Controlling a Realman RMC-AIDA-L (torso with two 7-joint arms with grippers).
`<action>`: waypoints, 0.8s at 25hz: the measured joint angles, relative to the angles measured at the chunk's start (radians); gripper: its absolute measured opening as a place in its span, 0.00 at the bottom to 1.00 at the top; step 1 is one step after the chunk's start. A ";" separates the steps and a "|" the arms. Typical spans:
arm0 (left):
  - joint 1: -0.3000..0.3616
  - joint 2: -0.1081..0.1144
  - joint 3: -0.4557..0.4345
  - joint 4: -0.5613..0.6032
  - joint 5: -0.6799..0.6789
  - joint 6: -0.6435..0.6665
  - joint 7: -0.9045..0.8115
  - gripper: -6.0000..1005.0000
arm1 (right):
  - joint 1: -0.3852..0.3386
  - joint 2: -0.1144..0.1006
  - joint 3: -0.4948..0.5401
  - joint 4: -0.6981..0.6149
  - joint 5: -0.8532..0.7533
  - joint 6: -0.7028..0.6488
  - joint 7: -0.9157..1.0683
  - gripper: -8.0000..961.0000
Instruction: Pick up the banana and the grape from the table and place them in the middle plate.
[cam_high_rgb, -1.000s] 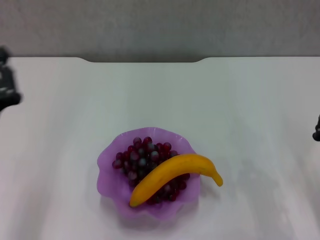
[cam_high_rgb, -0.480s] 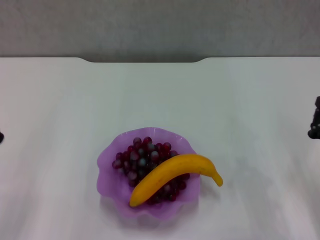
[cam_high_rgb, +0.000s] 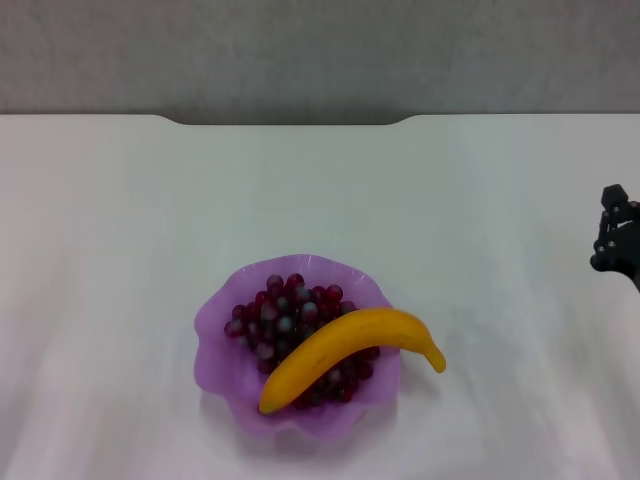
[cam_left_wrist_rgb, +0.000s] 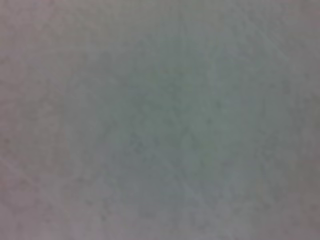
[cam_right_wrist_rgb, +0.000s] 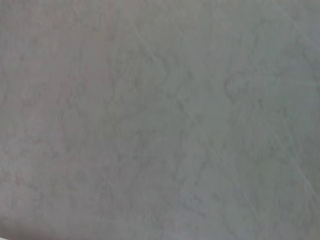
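Observation:
The purple scalloped middle plate (cam_high_rgb: 215, 345) sits on the white table (cam_high_rgb: 450, 200) at the near centre of the head view. The bunch of dark red-purple grapes (cam_high_rgb: 280, 315) lies inside it. The yellow banana (cam_high_rgb: 345, 350) lies across the grapes, its dark tip sticking out over the plate's right rim. My right gripper (cam_high_rgb: 615, 240) shows at the far right edge, well away from the plate. My left gripper is out of view. Both wrist views show almost only the grey wall.
The table's notched far edge (cam_high_rgb: 290, 120) runs along the back, with a grey wall behind it.
The left arm has drawn out of view past the left edge. The right gripper has come a little further into view at the right edge. The plate, grapes and banana have not moved.

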 joint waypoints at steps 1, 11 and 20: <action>0.003 -0.001 0.000 0.001 -0.016 0.000 0.001 0.02 | 0.009 0.000 0.000 0.001 0.001 0.006 0.000 0.01; 0.003 -0.008 0.001 0.014 -0.118 -0.013 -0.003 0.02 | 0.054 0.001 0.005 0.045 0.002 0.019 0.000 0.01; -0.001 -0.011 0.000 0.017 -0.160 -0.045 0.023 0.02 | 0.110 0.001 0.010 0.104 0.004 0.072 0.000 0.01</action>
